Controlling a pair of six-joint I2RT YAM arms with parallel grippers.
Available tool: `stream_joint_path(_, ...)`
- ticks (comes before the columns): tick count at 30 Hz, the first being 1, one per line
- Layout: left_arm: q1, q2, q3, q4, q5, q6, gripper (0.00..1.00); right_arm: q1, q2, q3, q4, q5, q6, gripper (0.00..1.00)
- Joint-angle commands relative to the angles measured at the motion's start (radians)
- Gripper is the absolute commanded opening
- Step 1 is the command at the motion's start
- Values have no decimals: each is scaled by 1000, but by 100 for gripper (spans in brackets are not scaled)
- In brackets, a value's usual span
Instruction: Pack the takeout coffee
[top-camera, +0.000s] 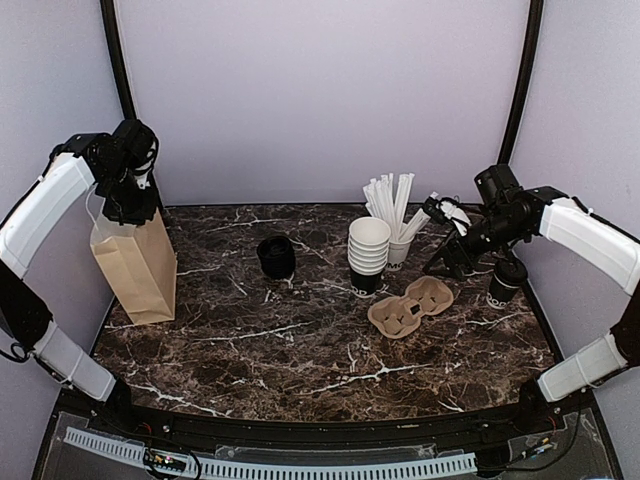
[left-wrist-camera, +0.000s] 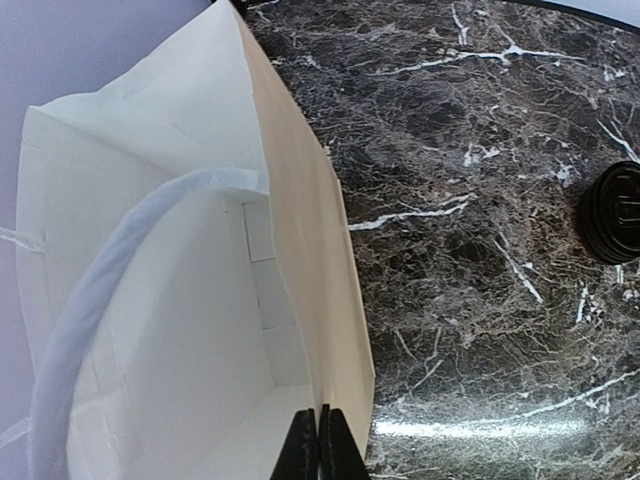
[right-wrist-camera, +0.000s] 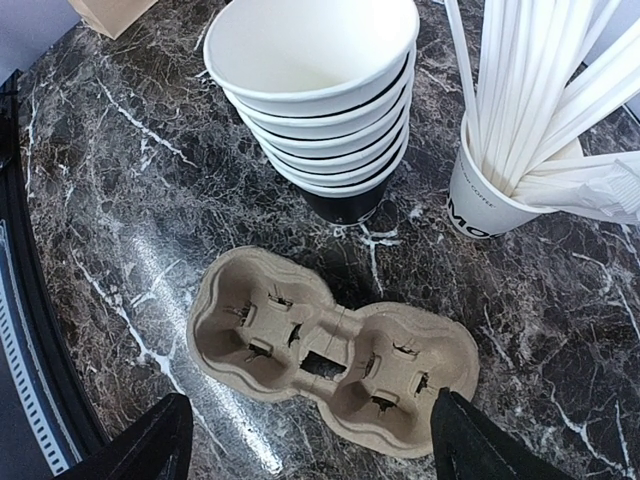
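Takeout coffee (top-camera: 507, 282) bears unreadable white print, straw cup (right-wrist-camera: 490, 195) shows "MO"; left fingers (left-wrist-camera: 303, 450) pressed together, right fingers (right-wrist-camera: 150, 445) spread.

Glossy marble table (top-camera: 300, 345), matt paper bag (top-camera: 140, 268), pulp carrier (right-wrist-camera: 330, 350), plastic-lidded takeout coffee (top-camera: 275, 256)

Robot test booth dressed as a café counter: plain lilac walls (top-camera: 320, 90), marble-patterned bench (top-camera: 300, 350), stacked paper cups (top-camera: 368, 255), straws (top-camera: 392, 200), cup carrier (top-camera: 410, 307), paper bag (top-camera: 135, 265).

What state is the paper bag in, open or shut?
Open. The bag stands upright, and the left wrist view looks down through its spread mouth at white inside walls.
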Motion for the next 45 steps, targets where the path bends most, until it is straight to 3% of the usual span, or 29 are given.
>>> stream_joint_path(1,-6,-53,3,-44,164,25,0,10,15,18,19,-12,16,83)
stream_joint_path(7,-163,-141,-54,-9,412,66,0,13,50,48,16,-18,25,83)
stream_joint_path(14,-374,-169,-124,-44,504,28,0,19,88,79,3,-31,31,82)
stream_joint_path(24,-656,-102,-77,68,464,98,0,23,87,81,-7,-29,32,82)
stream_joint_path(35,-780,20,9,159,417,257,0,23,64,54,-9,-15,24,82)
stream_joint_path(37,-782,25,16,149,386,263,6,23,67,58,-9,-18,23,82)
stream_joint_path(42,-785,-3,64,132,326,255,34,23,83,88,-43,-47,3,82)
stream_joint_path(45,-788,-36,159,114,318,242,41,23,77,110,-83,-82,-52,83)
